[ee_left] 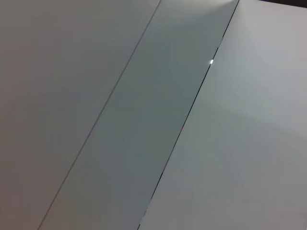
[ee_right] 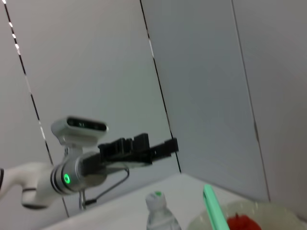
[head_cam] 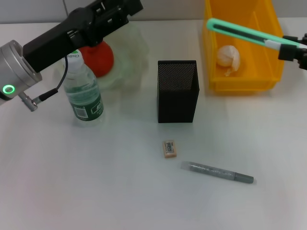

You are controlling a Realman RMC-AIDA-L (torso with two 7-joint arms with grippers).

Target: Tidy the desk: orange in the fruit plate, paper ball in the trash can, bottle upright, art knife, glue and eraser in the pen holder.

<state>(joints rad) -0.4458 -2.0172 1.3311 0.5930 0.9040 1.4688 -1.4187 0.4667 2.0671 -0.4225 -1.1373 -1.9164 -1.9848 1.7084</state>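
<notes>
Two claws in view. Right claw (head_cam: 293, 48), at the table's (head_cam: 96, 182) right edge, clamped on the green art knife (head_cam: 244, 33), which slants above the yellow trash can (head_cam: 242, 81) holding the paper ball (head_cam: 227, 57). Left claw (head_cam: 125, 6) raised at rear beyond the plate (head_cam: 129, 57); finger state cannot be told. Orange (head_cam: 98, 57) in plate; bottle (head_cam: 82, 91) upright beside it. Black pen holder (head_cam: 177, 91) centre; eraser (head_cam: 170, 148) and glue stick (head_cam: 218, 172) lying before it.
</notes>
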